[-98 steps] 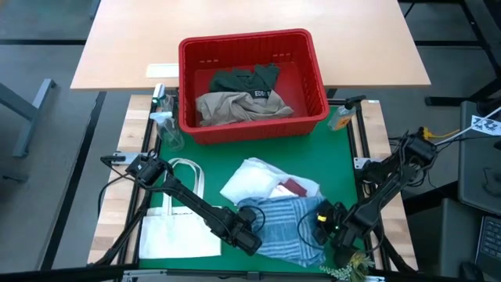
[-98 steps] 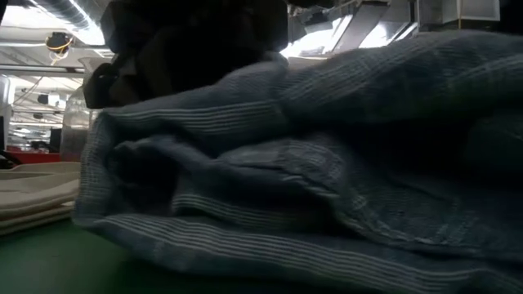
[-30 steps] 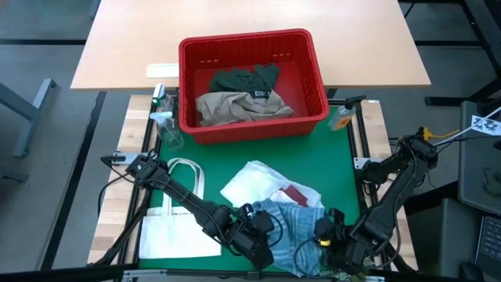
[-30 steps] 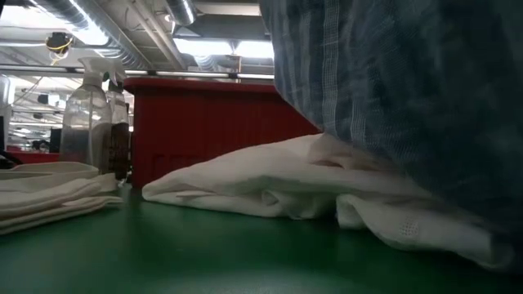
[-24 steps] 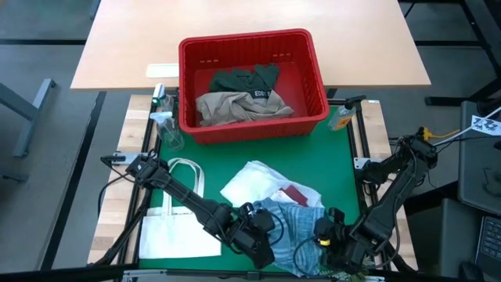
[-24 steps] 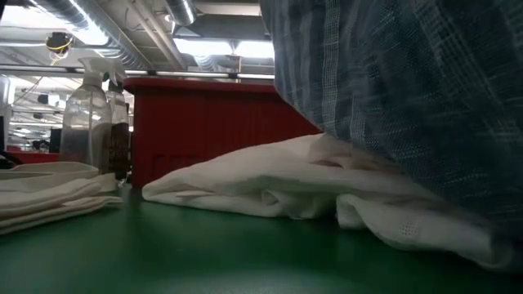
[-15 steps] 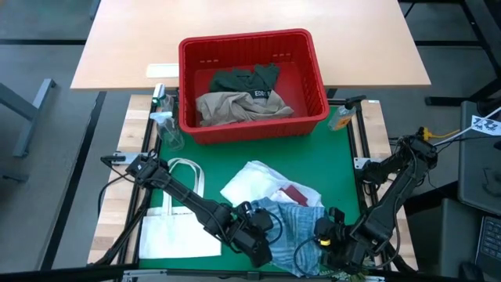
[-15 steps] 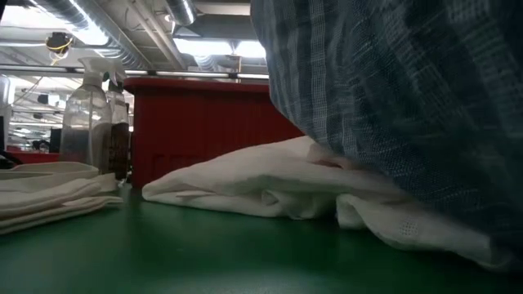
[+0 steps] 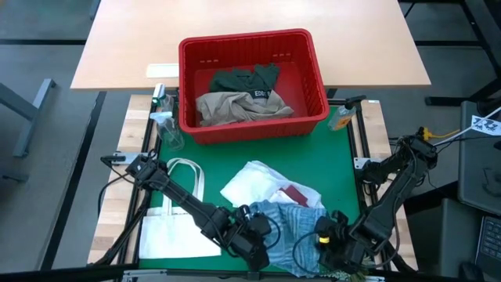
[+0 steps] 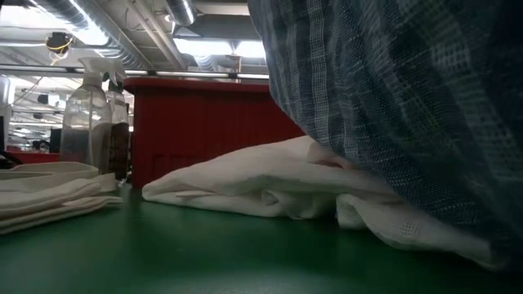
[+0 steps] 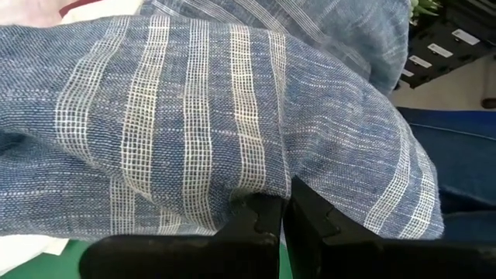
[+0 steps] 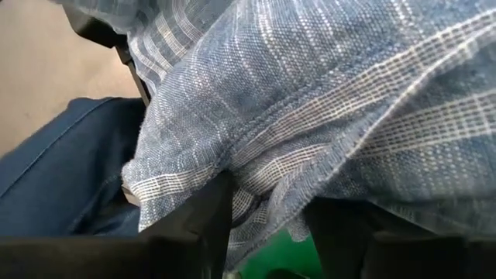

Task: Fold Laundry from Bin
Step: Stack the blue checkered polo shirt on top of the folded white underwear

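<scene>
Closest to me, at the near edge of the green surface (image 9: 337,160), both arms work the blue-and-white striped garment (image 9: 288,227). My left end effector (image 9: 252,241) sits at the garment's left side; in its wrist view the two dark fingers (image 11: 256,225) are pressed together with a fold of the striped cloth pinched between them. My right end effector (image 9: 333,239) is at the garment's right side, and there the fingers (image 12: 205,213) stand apart, with the cloth's hem draped into the gap between them and not clamped. In the low view the striped cloth hangs raised above the surface and fills the upper right.

Just beyond it lies a white garment (image 9: 252,182), crumpled, with a maroon piece (image 9: 294,190) showing at its right edge, partly under the striped one. To the left, a flat white tote bag (image 9: 178,215) with handles lies beside the left arm.

Farther back stands the red bin (image 9: 252,82), holding a beige garment (image 9: 239,106) in front and a dark green one (image 9: 246,78) behind it. A clear spray bottle (image 9: 166,125) stands just beside the bin's left wall.
</scene>
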Controlling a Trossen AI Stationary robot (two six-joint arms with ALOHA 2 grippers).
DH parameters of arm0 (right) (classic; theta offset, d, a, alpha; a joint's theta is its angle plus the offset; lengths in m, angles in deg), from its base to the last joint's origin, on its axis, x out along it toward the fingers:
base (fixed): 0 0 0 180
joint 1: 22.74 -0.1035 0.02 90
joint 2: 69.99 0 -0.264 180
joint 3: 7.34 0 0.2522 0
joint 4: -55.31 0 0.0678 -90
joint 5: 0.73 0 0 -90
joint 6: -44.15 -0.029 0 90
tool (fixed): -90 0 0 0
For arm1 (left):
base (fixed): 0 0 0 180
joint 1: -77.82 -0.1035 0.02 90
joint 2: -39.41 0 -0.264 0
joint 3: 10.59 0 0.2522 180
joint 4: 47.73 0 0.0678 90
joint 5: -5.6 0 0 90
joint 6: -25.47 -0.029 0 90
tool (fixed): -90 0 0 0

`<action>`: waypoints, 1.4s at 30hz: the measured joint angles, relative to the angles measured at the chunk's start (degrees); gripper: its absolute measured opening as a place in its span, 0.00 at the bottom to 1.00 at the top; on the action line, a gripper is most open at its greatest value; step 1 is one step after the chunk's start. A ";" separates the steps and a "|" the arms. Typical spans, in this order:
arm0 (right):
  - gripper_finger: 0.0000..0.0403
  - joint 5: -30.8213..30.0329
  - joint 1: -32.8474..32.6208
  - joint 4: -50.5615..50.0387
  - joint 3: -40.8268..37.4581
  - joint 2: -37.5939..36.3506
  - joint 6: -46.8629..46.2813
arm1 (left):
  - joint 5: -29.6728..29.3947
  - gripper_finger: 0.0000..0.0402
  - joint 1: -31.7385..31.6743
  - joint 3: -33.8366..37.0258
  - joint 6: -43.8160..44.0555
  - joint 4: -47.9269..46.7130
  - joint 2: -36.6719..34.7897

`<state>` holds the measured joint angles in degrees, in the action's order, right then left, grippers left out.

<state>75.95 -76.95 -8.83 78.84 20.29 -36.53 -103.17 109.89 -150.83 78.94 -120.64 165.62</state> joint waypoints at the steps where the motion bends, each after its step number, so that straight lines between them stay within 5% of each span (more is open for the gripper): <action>1: 0.39 -0.01 -0.03 0.02 0.00 0.00 -0.75 | 0.00 0.00 0.12 0.00 0.00 0.00 0.00; 17: 0.39 0.91 0.72 4.45 -0.02 4.42 -11.50 | -0.14 0.00 1.83 0.00 -1.18 -0.77 0.00; 25: 0.39 5.27 -0.21 1.19 -0.02 4.59 -9.66 | -0.67 0.00 2.29 0.04 -1.55 -0.85 0.00; 42: 0.39 4.78 -0.55 -2.20 -0.02 4.59 -6.00 | -1.94 0.00 2.98 0.04 -1.14 -0.17 0.20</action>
<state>80.73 -77.50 -11.03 78.83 24.88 -42.53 -105.11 112.87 -150.78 77.81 -120.82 165.82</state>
